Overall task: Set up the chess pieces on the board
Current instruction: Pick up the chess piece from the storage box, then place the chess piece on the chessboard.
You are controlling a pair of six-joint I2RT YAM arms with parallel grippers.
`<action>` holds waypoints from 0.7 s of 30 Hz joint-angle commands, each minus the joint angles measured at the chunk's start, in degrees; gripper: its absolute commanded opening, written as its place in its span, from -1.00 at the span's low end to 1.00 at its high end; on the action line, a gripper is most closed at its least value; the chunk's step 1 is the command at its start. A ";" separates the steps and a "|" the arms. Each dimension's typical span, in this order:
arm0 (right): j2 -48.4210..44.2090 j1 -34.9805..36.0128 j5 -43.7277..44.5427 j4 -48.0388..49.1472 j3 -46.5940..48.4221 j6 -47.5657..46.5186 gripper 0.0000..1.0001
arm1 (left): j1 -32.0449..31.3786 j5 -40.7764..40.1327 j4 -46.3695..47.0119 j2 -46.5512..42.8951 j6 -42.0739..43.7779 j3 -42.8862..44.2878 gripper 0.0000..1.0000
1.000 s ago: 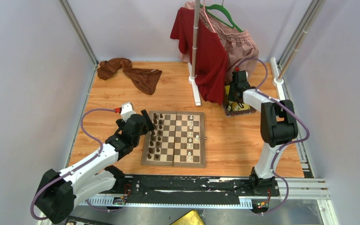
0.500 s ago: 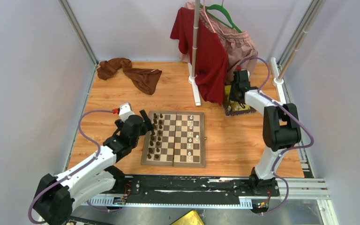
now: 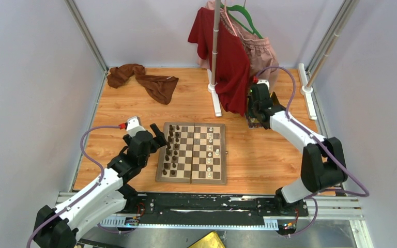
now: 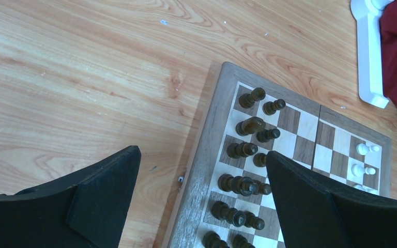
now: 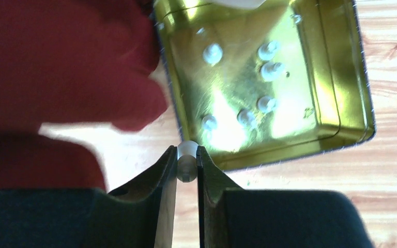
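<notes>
Jaws of the left gripper point(image 4: 201, 155) stand wide apart over the board point(image 3: 192, 180) at its left edge, above rows of dark brown chess pieces point(image 4: 240, 150) (cream pieces point(image 4: 362, 149) stand across the seam). Farther back, the right gripper point(image 5: 187, 150) pinches one cream piece point(image 5: 187, 165) over the gold tray point(image 5: 341, 77), beside a red garment point(image 5: 57, 62).

A wooden bench point(image 3: 134, 108) is ringed by pale walls point(image 3: 26, 77) and metal posts point(image 3: 85, 33). A crumpled brown cloth point(image 3: 144, 81) lies at its far left. Near the far middle a pole point(image 3: 216, 41) rises from a white foot point(image 3: 215, 101). On it hang a red shirt point(image 3: 227, 57) and, behind that, a pink garment point(image 3: 261, 49) on a green hanger point(image 3: 245, 15). A gold tin point(image 5: 269, 77) sits open on the bench just right of the shirt, whose hem covers one corner. Another gold thing point(image 3: 209, 241) pokes in at the near edge.
</notes>
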 commanded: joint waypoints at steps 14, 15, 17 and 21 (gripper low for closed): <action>-11.19 20.58 3.92 -8.81 -6.21 0.35 -1.00 | 0.32 0.95 -2.37 -6.20 -1.02 -2.98 1.00; -10.69 21.58 3.80 -8.83 -6.01 0.38 -1.00 | 0.32 0.99 -2.47 -6.32 -1.03 -3.07 1.00; -9.68 23.47 3.96 -8.77 -5.81 0.40 -1.00 | 0.39 0.93 -2.62 -6.46 -1.07 -3.12 1.00; -7.67 25.64 2.95 -8.38 -5.34 0.60 -1.00 | 0.35 1.06 -2.62 -6.50 -1.28 -3.11 1.00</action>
